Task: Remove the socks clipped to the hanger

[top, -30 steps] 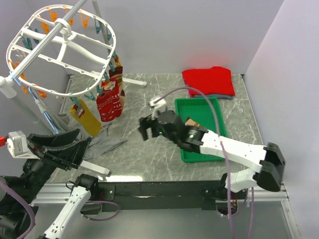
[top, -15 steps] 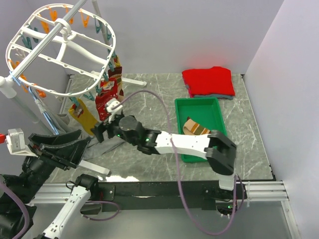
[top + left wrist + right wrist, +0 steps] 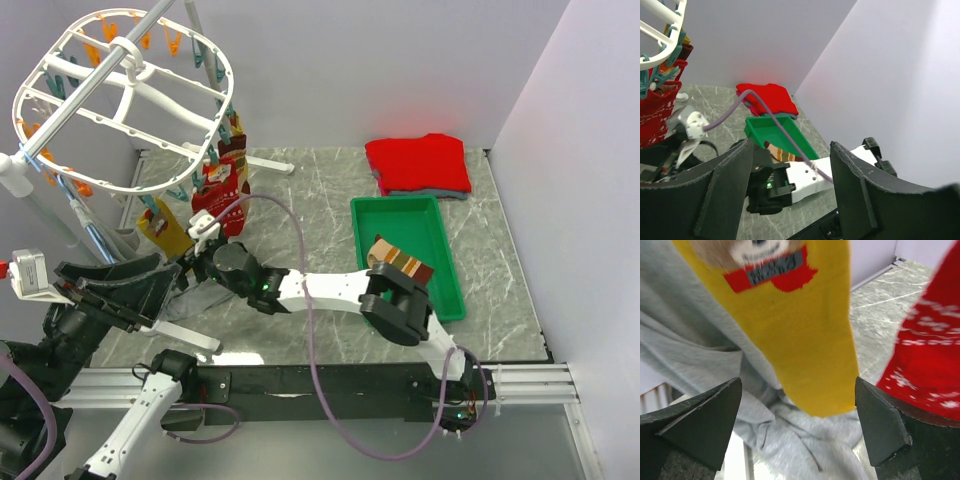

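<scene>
Mustard-yellow fabric sock (image 3: 790,340), its top cut off in the right wrist view, hangs before crumpled grey cloth (image 3: 695,365), beside a red patterned sock (image 3: 930,355). The right fingers (image 3: 690,432) are released, and the left fingers (image 3: 725,200) are released and empty.

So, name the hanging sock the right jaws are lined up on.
The mustard-yellow sock with the bear patch: it hangs centred before the open right jaws; the red patterned sock sits off to the side.

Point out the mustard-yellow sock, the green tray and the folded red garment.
mustard-yellow sock (image 3: 800,340): right wrist view, middle of the plain yellow fabric.
green tray (image 3: 405,225): top external view, bare floor near its far end.
folded red garment (image 3: 418,162): top external view, centre of its top face.
</scene>
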You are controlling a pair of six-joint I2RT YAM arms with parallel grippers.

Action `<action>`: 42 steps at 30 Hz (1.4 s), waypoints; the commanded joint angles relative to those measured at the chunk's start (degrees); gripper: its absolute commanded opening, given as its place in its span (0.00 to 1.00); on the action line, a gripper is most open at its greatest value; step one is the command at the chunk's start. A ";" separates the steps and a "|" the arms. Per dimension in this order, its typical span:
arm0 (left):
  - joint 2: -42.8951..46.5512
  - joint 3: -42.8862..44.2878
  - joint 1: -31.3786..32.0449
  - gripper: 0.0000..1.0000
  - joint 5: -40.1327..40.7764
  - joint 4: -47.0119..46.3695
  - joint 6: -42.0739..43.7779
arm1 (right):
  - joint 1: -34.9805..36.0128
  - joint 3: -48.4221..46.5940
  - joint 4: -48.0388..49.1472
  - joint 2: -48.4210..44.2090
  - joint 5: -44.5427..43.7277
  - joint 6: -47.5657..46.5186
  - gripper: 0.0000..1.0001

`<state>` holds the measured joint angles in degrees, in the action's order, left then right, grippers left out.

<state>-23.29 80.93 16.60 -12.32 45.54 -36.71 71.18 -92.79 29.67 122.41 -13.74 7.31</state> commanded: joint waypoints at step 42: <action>-10.19 -0.07 0.19 0.62 8.26 4.38 2.26 | 0.63 12.80 -12.61 -21.85 1.60 -1.68 0.00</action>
<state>-29.61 81.32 16.60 -9.61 48.95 -35.09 71.50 -83.00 22.98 106.91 -15.27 4.47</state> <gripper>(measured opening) 0.620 0.011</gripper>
